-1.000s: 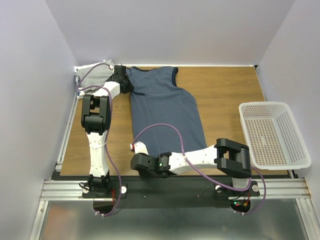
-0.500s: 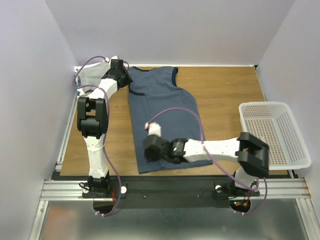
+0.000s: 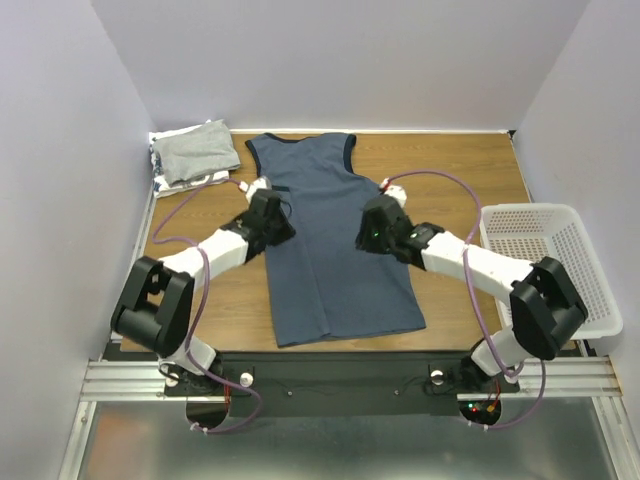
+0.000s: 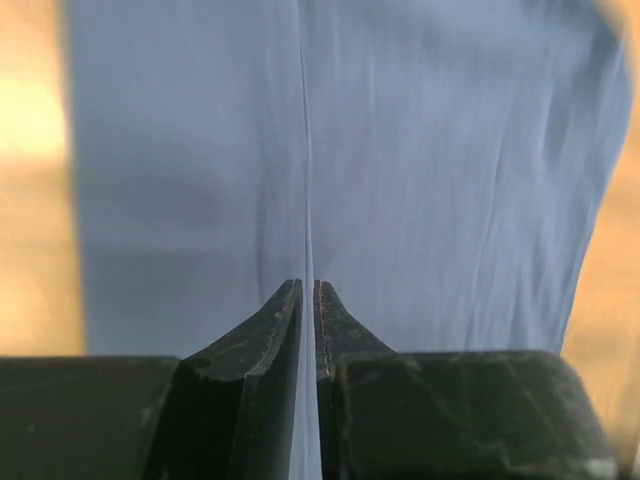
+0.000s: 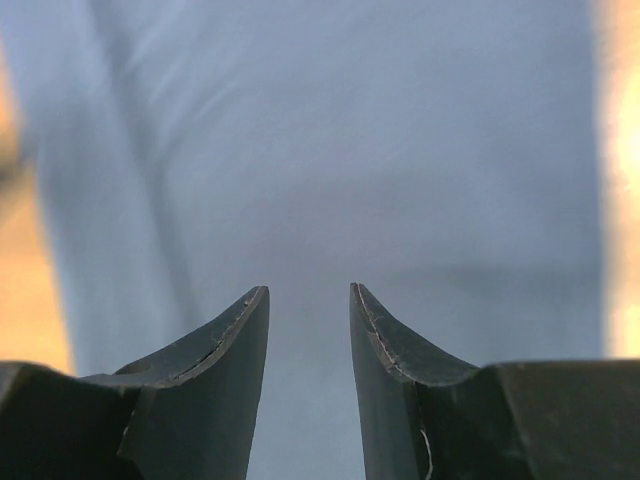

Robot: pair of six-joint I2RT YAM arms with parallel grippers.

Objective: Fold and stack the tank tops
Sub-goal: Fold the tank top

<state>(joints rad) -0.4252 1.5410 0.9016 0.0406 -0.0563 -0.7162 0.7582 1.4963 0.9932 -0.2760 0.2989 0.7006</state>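
The slate-blue tank top (image 3: 335, 240) lies flat and lengthwise in the middle of the table, neck at the back. My left gripper (image 3: 281, 224) is at its left edge, halfway down. In the left wrist view the left gripper (image 4: 308, 285) is shut on nothing, above a thin crease of this cloth (image 4: 450, 170). My right gripper (image 3: 368, 233) is over the top's right side. Seen from the right wrist, the right gripper (image 5: 308, 288) stands open above the blue cloth (image 5: 330, 150), holding nothing. A folded light grey tank top (image 3: 198, 150) lies at the back left on a black-and-white patterned one (image 3: 161, 181).
A white mesh basket (image 3: 530, 208) stands at the table's right edge, close to the right arm's elbow. Purple cables loop off both arms. Bare wood (image 3: 450, 165) shows behind the right arm and at the front left.
The left arm swung from the back left corner to the blue top's left edge; its jaws opened and shut again. The right arm rose from the front hem to the right side and opened.
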